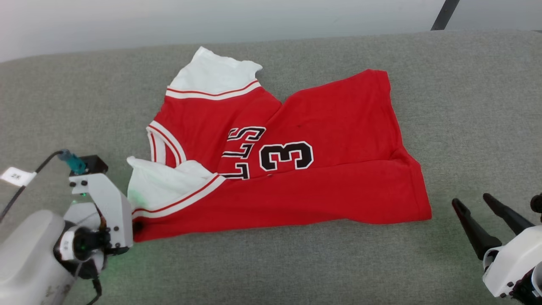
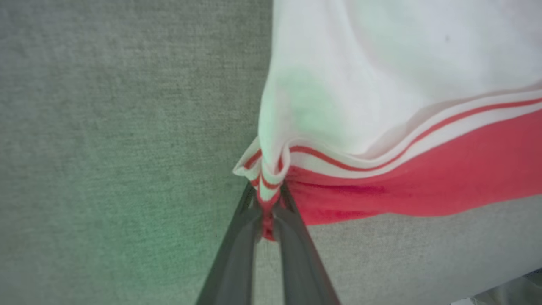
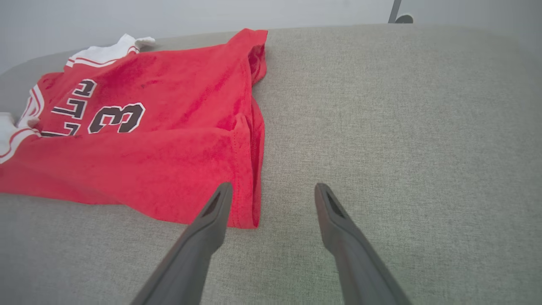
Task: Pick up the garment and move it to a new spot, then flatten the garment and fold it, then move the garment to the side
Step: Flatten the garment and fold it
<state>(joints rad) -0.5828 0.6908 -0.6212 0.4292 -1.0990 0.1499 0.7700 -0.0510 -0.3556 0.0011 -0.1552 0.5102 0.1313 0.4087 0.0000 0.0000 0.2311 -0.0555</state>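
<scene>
Now, you can read only part of the lettering on the garment (image 1: 338,127): black, white-edged "LLS" running sideways with a "3" beside it, the rest hidden in a fold. A small white tag (image 1: 17,176) by the cable on the left arm reads "2X".

The garment lies rumpled across the middle of the grey cloth-covered desk (image 1: 465,106), with 1 white sleeve toward the far edge and the other at the near left. Your left end effector (image 2: 267,205) is closed on the garment. It pinches the red-white striped trim where the near sleeve meets the red body. Your right end effector (image 3: 273,190) has its 2 fingers spread wide and holds nothing. It sits just beside the garment's right hem corner, and neither finger touches the cloth.
</scene>
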